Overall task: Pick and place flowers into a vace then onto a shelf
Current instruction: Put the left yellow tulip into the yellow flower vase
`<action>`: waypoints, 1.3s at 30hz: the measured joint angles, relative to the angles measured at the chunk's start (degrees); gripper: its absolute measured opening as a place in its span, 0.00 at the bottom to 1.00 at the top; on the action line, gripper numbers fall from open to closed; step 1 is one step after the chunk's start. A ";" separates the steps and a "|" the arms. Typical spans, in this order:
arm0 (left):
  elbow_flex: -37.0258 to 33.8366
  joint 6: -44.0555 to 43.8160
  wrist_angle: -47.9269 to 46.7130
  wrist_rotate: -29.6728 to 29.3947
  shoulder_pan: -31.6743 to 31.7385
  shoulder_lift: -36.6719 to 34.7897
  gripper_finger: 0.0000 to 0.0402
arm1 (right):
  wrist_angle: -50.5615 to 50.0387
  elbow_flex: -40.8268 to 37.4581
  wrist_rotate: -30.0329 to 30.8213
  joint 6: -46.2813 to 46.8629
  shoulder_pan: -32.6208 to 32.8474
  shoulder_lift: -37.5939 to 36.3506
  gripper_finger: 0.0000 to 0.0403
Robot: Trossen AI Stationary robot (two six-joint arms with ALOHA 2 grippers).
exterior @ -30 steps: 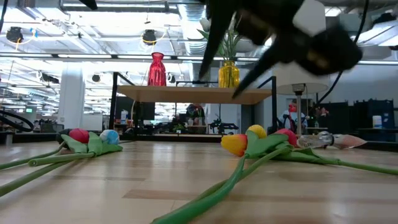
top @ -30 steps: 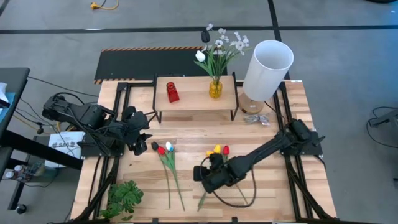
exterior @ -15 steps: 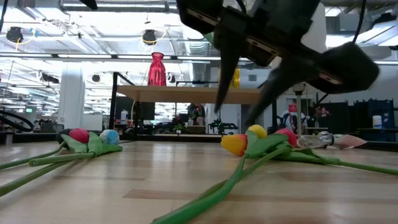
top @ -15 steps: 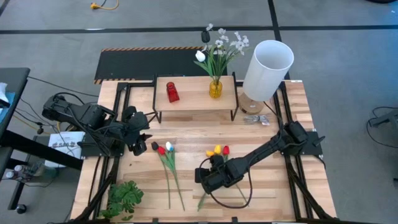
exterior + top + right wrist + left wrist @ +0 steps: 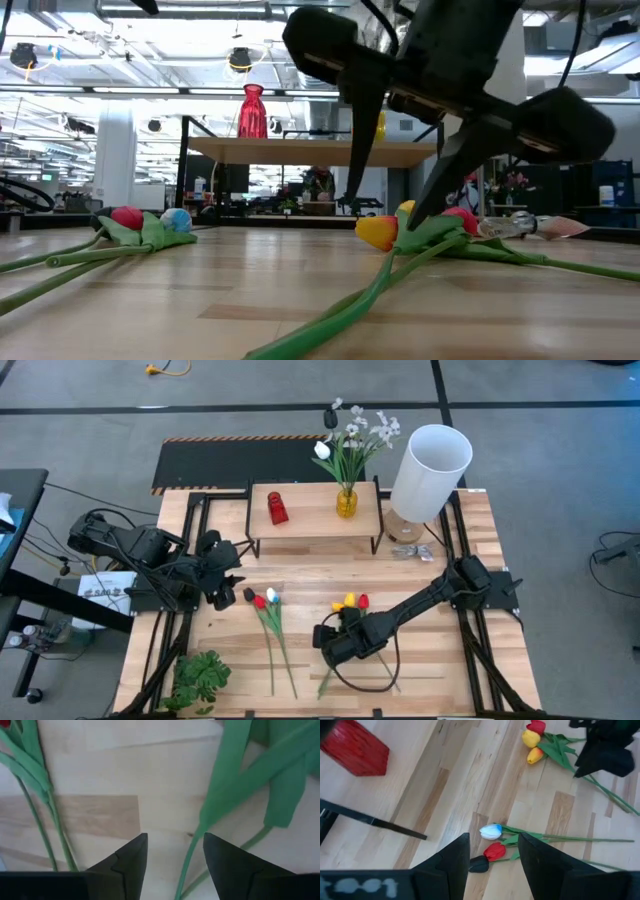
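We are reaching for a tulip: our right gripper hangs with fingers spread and empty over the yellow-and-red tulips lying on the desk. Next we should straddle one stem and clamp it. Our left gripper waits, fingers apart, beside the other tulips.

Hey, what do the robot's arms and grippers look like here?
Both arms are matte black, built of chunky jointed segments with black cables looping alongside. The left gripper and right gripper each end in two dark, flat, wedge-shaped fingers that taper toward the tips. White markings show on the left gripper.
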 joint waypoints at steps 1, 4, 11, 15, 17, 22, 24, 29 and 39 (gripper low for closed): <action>0.00 0.35 0.28 0.00 0.00 0.01 0.39 | -0.01 0.00 -0.11 -0.15 -0.17 0.01 0.46; 0.00 0.81 0.33 0.00 0.00 0.00 0.39 | -0.52 0.00 -0.42 -0.30 -0.73 0.51 0.45; 0.00 0.83 0.29 0.02 0.00 0.00 0.39 | 1.45 -0.06 -3.54 -0.34 -0.77 2.96 0.43; 0.00 0.81 0.13 0.13 0.00 -0.01 0.39 | 1.75 0.02 -3.58 0.08 -0.39 2.86 0.42; 0.00 0.83 0.13 0.43 0.00 0.01 0.39 | 1.12 0.00 -3.74 0.58 -0.22 2.89 0.42; 0.00 0.82 0.11 0.44 0.00 0.00 0.39 | -0.70 0.00 -3.72 1.59 0.04 2.89 0.39; 0.00 0.82 0.11 0.44 0.00 0.01 0.39 | -0.78 0.00 -3.75 1.59 -0.23 2.89 0.38; 0.00 0.81 0.11 0.44 0.00 0.01 0.39 | -1.53 0.00 -2.54 1.35 -0.82 2.89 0.30; 0.00 1.01 0.11 0.42 0.00 -0.01 0.39 | -5.29 0.00 -1.62 1.11 -1.51 2.89 0.10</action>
